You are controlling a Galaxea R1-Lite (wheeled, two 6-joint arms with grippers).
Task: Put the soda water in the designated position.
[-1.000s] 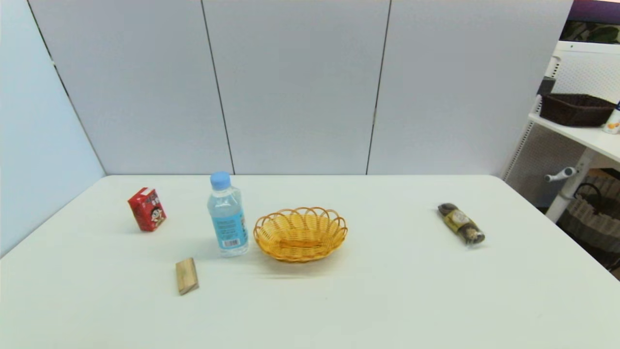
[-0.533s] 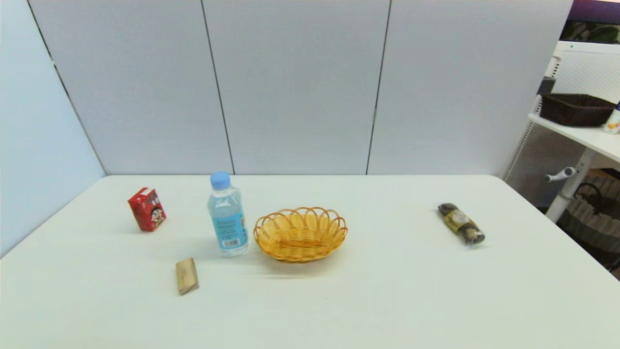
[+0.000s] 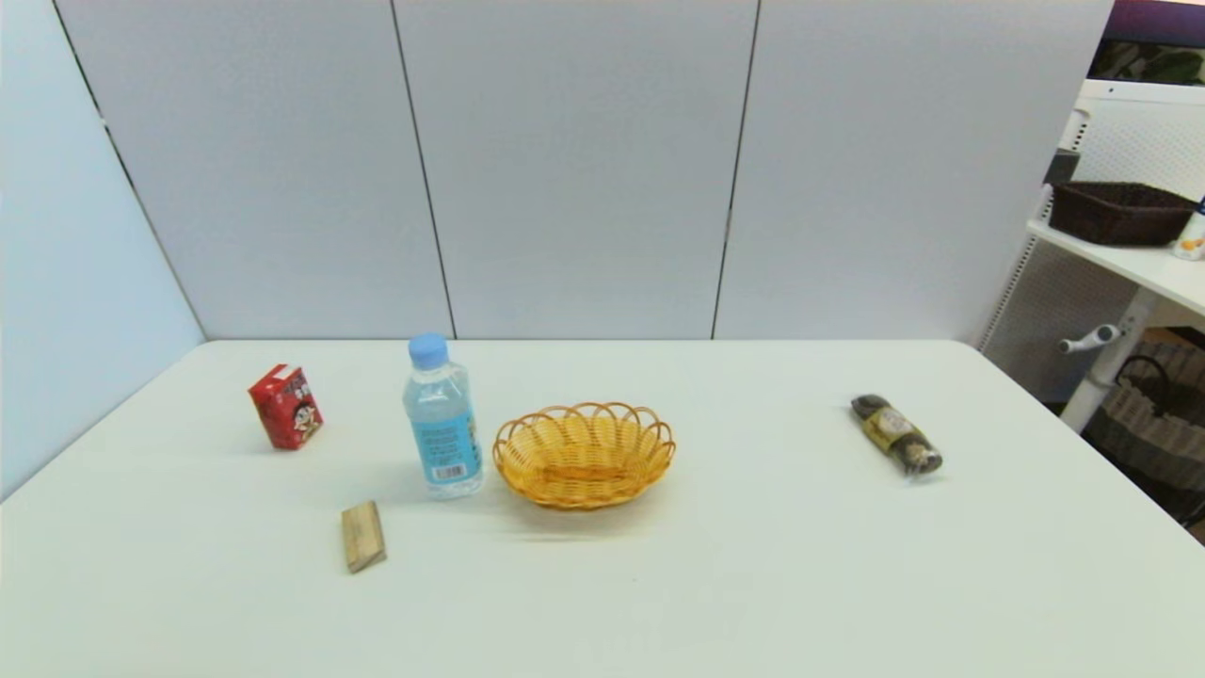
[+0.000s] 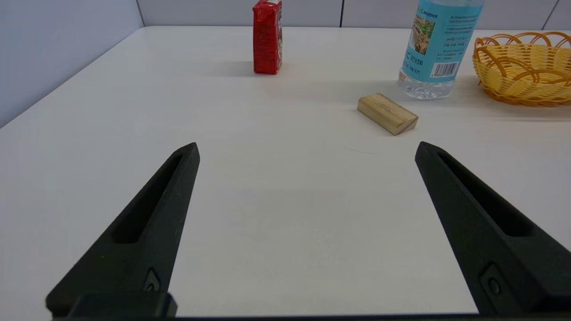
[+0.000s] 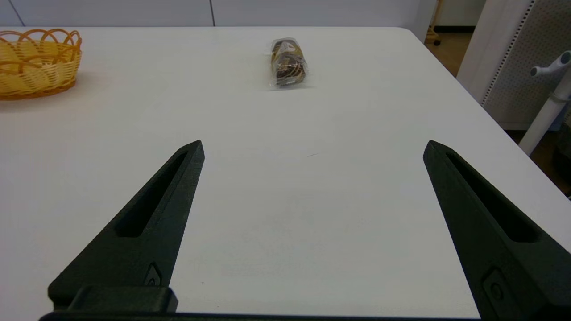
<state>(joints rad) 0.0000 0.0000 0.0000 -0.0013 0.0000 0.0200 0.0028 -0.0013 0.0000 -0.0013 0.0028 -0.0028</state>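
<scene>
On the white table [image 3: 753, 584], going from the left, a red carton [image 3: 285, 407] stands upright near the left edge, and a small wooden block [image 3: 362, 535] lies nearer the front. The soda water [image 3: 441, 417] stands upright between the carton and the yellow wicker basket [image 3: 584, 455], just beside the basket's left rim but apart from it, its blue label and barcode facing forward. Well to the right lies a wrapped pack of chocolates [image 3: 896, 434]. Neither arm shows in the head view. The left gripper [image 4: 307, 149] hangs low over bare table short of the block, its jaws spread wide and holding nothing. The right gripper [image 5: 313, 147] sits likewise over bare table short of the chocolates, jaws wide apart and empty.
</scene>
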